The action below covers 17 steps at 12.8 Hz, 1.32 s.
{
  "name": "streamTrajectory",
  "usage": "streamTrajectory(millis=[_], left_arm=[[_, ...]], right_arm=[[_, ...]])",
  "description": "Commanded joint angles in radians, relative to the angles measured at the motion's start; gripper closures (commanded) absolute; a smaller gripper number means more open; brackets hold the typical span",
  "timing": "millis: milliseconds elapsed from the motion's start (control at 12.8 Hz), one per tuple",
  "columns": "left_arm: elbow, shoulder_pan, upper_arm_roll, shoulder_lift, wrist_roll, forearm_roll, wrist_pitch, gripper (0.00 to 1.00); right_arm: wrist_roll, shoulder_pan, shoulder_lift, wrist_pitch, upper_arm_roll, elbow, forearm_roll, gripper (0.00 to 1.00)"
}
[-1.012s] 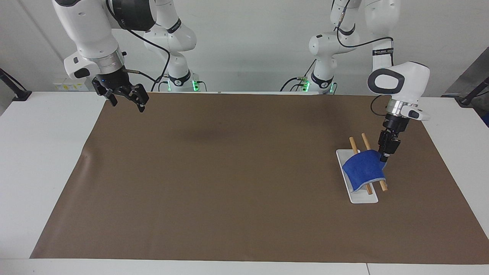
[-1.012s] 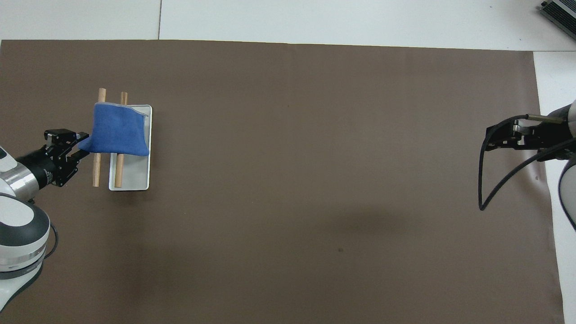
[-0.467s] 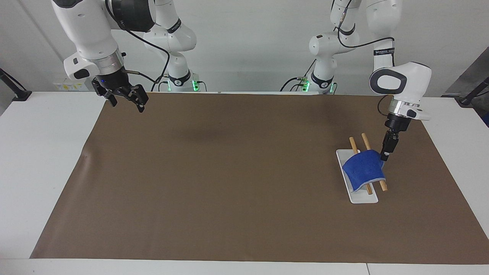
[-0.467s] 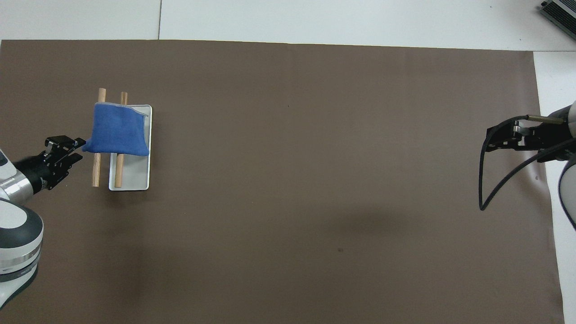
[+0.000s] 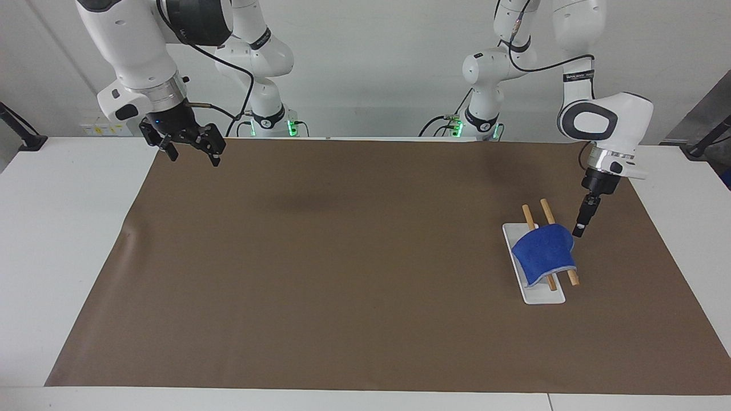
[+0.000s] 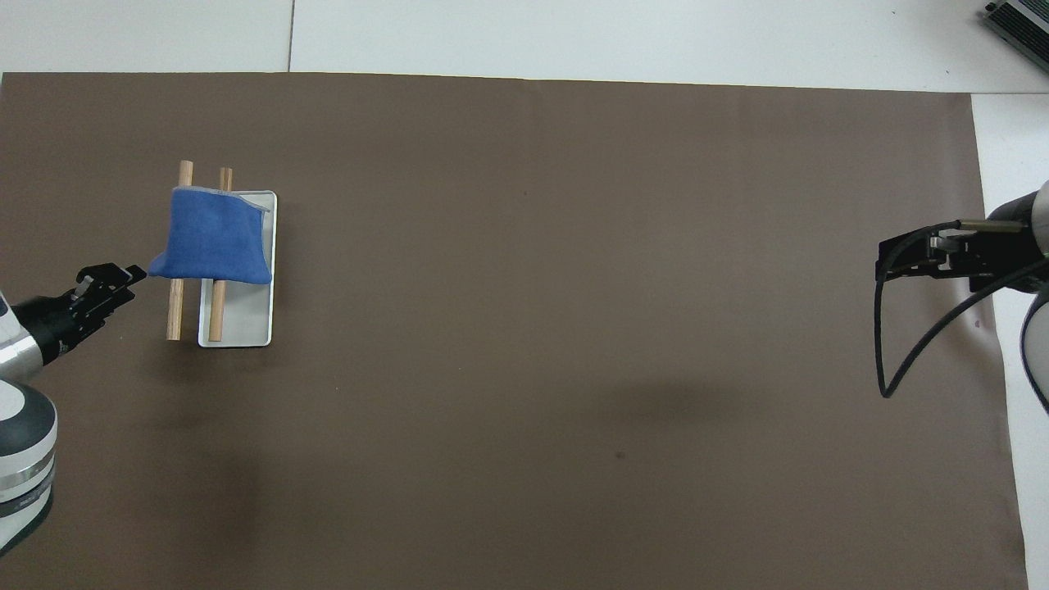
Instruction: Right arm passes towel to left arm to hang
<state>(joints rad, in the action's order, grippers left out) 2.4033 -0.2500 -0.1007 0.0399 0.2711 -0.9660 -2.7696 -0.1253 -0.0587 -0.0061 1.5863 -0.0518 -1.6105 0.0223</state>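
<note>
The towel (image 5: 542, 254) (image 6: 215, 238), bright blue with a pale grey edge, hangs draped over two wooden rods (image 5: 547, 212) (image 6: 185, 172) that rest above a white base (image 5: 539, 295) (image 6: 242, 319). My left gripper (image 5: 578, 231) (image 6: 135, 274) hovers just beside the towel's corner that is nearer to the robots. It is apart from the cloth, open a little, and holds nothing. My right gripper (image 5: 193, 155) (image 6: 885, 260) waits in the air over the brown mat's edge at the right arm's end, wide open with nothing in it.
A brown mat (image 5: 342, 257) (image 6: 574, 328) covers most of the white table (image 5: 57, 228). The rack is the only thing standing on it, at the left arm's end. A grey device (image 6: 1020, 20) shows at the corner farthest from the robots.
My left gripper has drawn back from the towel's corner toward the left arm's end of the table, leaving the towel on the rods. The right gripper has shifted only slightly.
</note>
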Motion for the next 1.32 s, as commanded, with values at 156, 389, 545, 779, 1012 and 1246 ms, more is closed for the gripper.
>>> streamTrajectory(millis=[156,389,545,779,1012,1246], left_arm=[[-0.013,-0.014,-0.002,0.015,0.088,0.188,0.036,0.56],[-0.073,-0.049,-0.002,0.009,0.086,0.294,0.149,0.56],[-0.140,-0.074,-0.002,-0.009,0.083,0.402,0.264,0.56],[-0.329,-0.098,-0.002,-0.060,0.038,0.588,0.528,0.56],[-0.536,-0.062,-0.008,-0.115,-0.146,0.795,0.743,0.56],[-0.640,-0.009,-0.010,-0.115,-0.182,0.866,0.898,0.56]], right_arm=[[0.035,0.003,-0.026,0.006,-0.006,-0.029,-0.019,0.00],[0.036,0.002,-0.026,0.003,-0.005,-0.029,-0.018,0.00],[0.036,0.002,-0.026,0.003,-0.005,-0.029,-0.019,0.00],[0.036,0.002,-0.026,0.003,-0.005,-0.029,-0.018,0.00],[0.036,0.002,-0.026,0.003,-0.005,-0.029,-0.019,0.00],[0.035,0.002,-0.026,0.003,-0.005,-0.029,-0.018,0.00]])
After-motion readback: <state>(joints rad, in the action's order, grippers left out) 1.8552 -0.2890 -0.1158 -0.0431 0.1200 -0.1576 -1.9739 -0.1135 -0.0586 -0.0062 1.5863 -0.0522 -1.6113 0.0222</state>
